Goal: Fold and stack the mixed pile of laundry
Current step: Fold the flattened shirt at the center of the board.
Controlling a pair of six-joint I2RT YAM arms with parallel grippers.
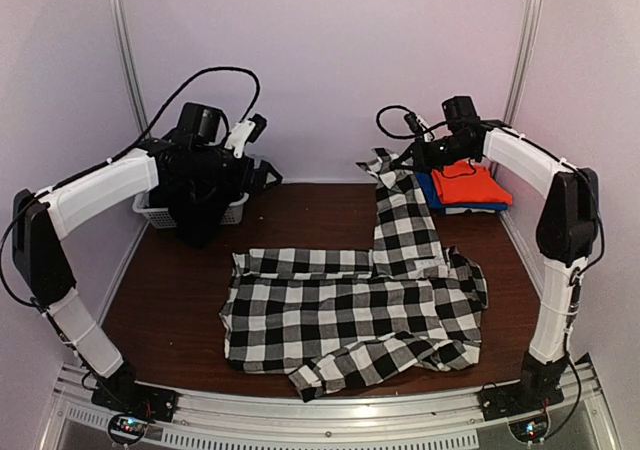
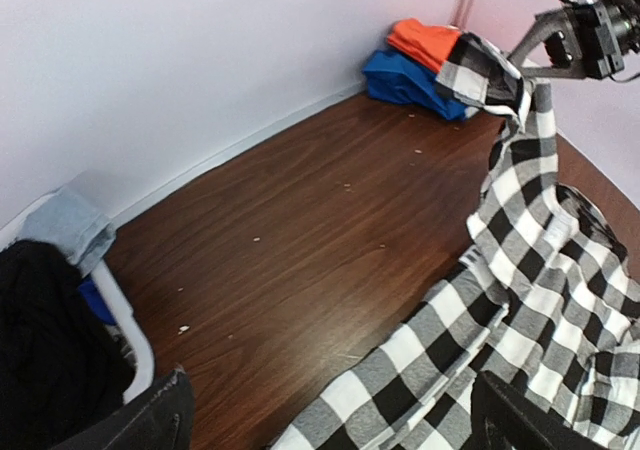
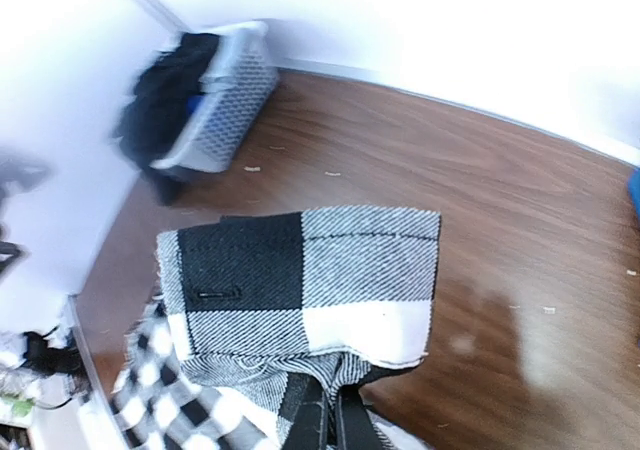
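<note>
The brown table [image 1: 170, 300] carries the black-and-white checked shirt [image 1: 350, 320], spread across its middle with one sleeve raised toward the far right corner. There an orange-red garment [image 1: 470, 183] lies folded on a blue garment [image 1: 432, 192]. Far left, a white basket [image 1: 160, 212] holds a black garment [image 2: 40, 350]. The right hand [image 3: 330, 420] pinches the sleeve's end, seemingly the cuff. The left hand [image 2: 330, 398] hangs spread wide.

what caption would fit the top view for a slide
Right gripper shut on a sleeve of the checked shirt, holding it raised above the table beside a folded stack.
</note>
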